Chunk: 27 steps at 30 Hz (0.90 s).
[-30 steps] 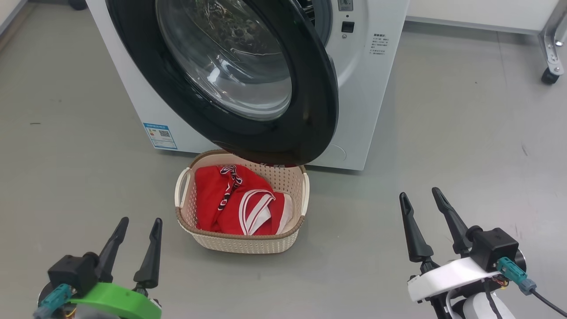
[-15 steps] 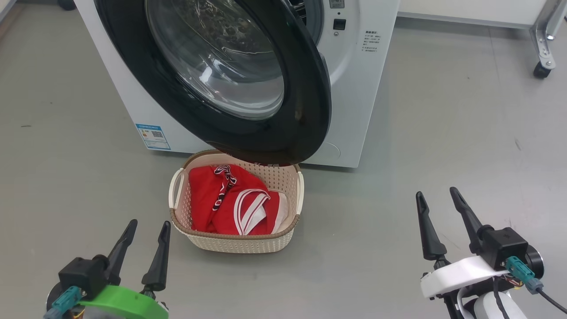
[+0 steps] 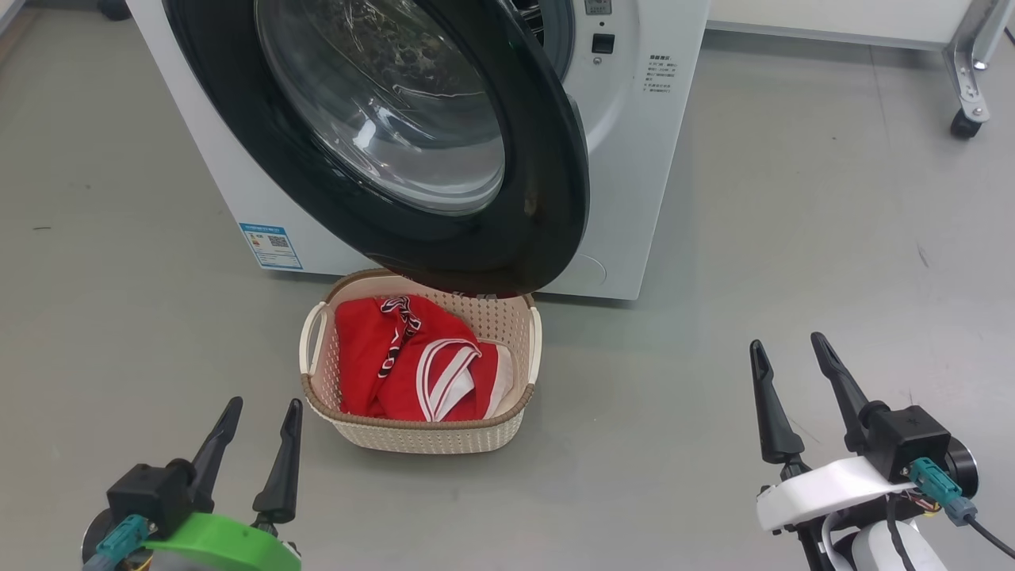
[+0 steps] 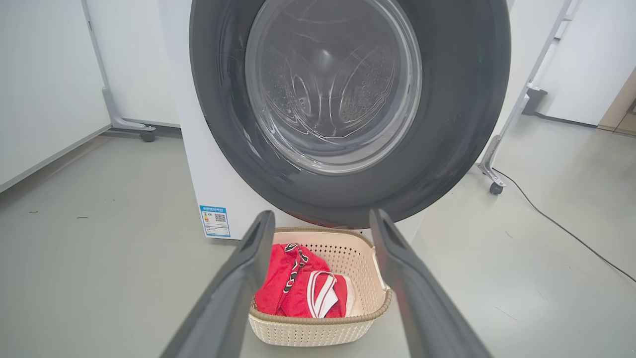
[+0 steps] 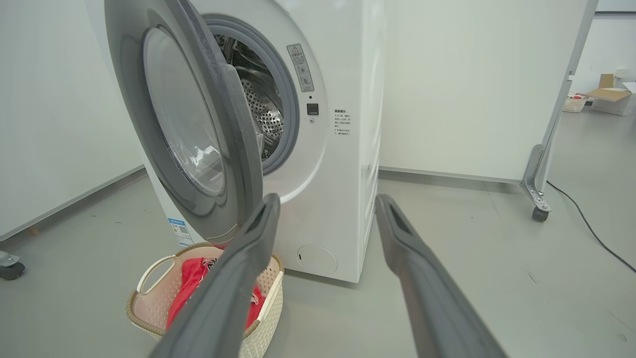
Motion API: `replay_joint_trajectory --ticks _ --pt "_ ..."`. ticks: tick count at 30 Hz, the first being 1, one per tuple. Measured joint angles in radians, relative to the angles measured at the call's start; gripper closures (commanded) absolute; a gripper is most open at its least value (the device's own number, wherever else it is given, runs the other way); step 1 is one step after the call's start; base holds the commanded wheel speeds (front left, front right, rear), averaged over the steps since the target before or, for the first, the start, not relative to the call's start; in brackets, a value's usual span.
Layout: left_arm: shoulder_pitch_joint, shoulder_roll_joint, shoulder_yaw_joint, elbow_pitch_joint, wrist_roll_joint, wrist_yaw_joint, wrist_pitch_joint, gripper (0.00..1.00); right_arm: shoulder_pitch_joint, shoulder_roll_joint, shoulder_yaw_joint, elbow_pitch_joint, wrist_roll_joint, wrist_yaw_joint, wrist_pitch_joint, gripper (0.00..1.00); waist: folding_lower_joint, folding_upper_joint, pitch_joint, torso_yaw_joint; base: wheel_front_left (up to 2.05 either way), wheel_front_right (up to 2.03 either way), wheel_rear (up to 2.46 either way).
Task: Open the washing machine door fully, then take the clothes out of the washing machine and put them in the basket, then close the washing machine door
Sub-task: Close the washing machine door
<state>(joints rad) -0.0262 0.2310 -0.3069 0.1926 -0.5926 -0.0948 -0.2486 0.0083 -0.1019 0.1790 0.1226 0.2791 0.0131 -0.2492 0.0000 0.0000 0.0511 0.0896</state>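
In the head view, the left gripper [image 3: 266, 402] and right gripper [image 3: 786, 341] both stand spread and empty. The basket [image 3: 420, 423] holding the clothes [image 3: 373, 357] sits between them, just beyond the left fingertips and under the half-open washing machine door [image 3: 555, 198] of the washing machine [image 3: 666, 159]. In the left wrist view, the basket and clothes show between the parted fingers [image 4: 233, 293], with the door above their tips. In the right wrist view, the basket lies partly behind the finger [image 5: 233, 278] at that view's left, the door rises above its tip, and the drum [image 5: 258, 109] shows past the door's edge.
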Motion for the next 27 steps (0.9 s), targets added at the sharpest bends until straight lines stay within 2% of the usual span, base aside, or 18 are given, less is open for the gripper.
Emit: replay_joint_trajectory --ticks 4,10,19,21,23,27 --pt "0.000 -0.003 0.002 0.005 0.005 0.000 0.000 0.00 0.000 0.001 -0.003 0.007 0.000 -0.010 0.000 0.00 0.0000 0.0000 0.000 0.001 0.00 0.00 0.00" --pt "0.000 -0.006 0.011 0.012 0.005 0.000 0.000 0.00 0.001 0.009 -0.069 0.029 0.000 -0.076 0.000 0.00 0.0000 0.0000 0.002 0.002 0.00 0.00 0.00" --pt "-0.001 -0.011 0.014 0.016 0.014 -0.003 0.000 0.00 0.001 0.016 -0.057 0.020 0.001 -0.076 0.000 0.00 0.0000 0.0000 0.011 0.005 0.00 0.00 0.00" --pt "-0.003 -0.012 0.014 0.014 0.014 -0.006 0.000 0.00 0.000 0.015 -0.045 0.011 -0.002 -0.066 0.000 0.00 0.0000 0.0000 0.018 0.007 0.00 0.00 0.00" --pt "-0.005 -0.014 0.014 0.012 0.014 -0.007 0.000 0.00 -0.003 0.011 -0.026 0.004 -0.015 -0.048 0.000 0.99 0.0000 0.0000 0.027 0.010 0.00 0.00 0.00" --pt "-0.014 -0.016 0.015 0.004 0.014 -0.007 0.000 0.00 -0.041 -0.009 0.025 -0.019 -0.032 0.003 0.000 1.00 0.0000 0.0000 0.050 0.017 0.00 0.00 0.00"
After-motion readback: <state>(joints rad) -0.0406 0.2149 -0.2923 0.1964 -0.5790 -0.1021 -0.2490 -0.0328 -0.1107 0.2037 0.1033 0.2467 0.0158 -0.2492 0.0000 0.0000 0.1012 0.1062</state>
